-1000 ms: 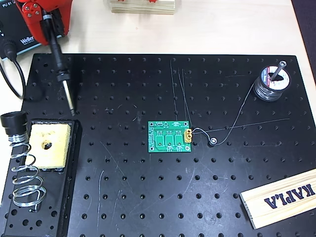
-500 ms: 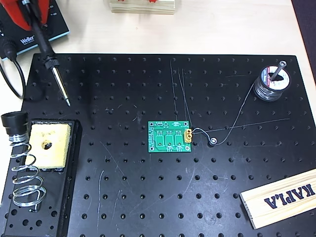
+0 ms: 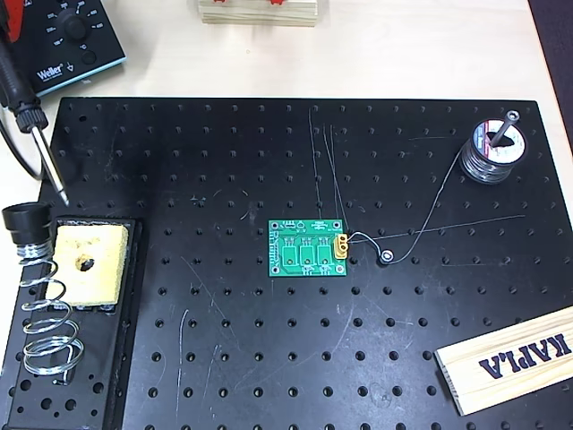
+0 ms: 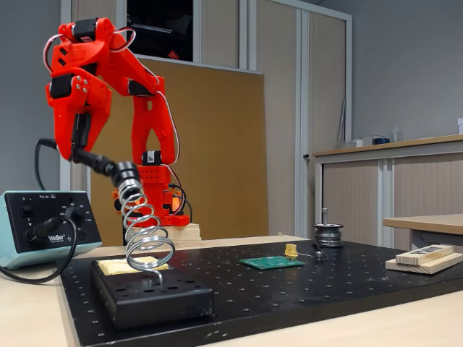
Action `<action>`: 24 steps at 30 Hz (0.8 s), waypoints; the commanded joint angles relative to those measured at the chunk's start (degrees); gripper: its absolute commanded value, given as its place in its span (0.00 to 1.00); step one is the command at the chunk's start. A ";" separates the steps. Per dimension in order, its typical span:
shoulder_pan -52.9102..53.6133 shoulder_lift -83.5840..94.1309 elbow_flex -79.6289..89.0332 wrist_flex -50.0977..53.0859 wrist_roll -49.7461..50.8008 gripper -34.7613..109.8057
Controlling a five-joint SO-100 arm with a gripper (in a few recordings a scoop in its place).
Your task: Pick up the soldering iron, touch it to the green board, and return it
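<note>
My red gripper (image 4: 79,141) is shut on the handle of the soldering iron (image 3: 20,98), holding it in the air at the far left of the overhead view. The iron slants down, and its metal tip (image 3: 61,197) hangs just above and to the right of the black collar (image 3: 24,218) of the coil-spring stand (image 3: 43,313). In the fixed view the iron (image 4: 94,162) points down towards that collar (image 4: 126,173). The green board (image 3: 309,248) lies flat mid-way across the black perforated board (image 3: 269,358), far from the gripper, with a yellow connector on its right edge.
A yellow sponge (image 3: 87,262) sits in the stand's black base. The Weller station (image 3: 72,40) stands at top left with its cord looping down. A solder spool (image 3: 491,150) is at right, its wire trailing to the green board. A KAPLA wooden block (image 3: 510,358) lies at lower right.
The gripper has carried the soldering iron to the left. Its tip went from above the perforated board's upper left area to beside the stand's collar.
</note>
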 commanded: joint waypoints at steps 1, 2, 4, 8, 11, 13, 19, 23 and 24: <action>1.76 1.41 -3.78 0.88 -0.26 0.24; 1.93 1.41 -4.22 1.05 -0.44 0.24; 2.11 1.41 -4.83 1.05 -0.97 0.24; 3.43 1.23 -6.59 1.49 -2.11 0.24; 3.60 0.70 -7.73 1.58 -2.55 0.24; 3.43 0.00 -8.53 1.58 -2.55 0.24; 1.14 -4.92 -12.92 1.41 -1.58 0.24; -1.23 -9.76 -18.02 1.93 -0.35 0.24; -2.02 -10.99 -19.60 2.11 0.09 0.24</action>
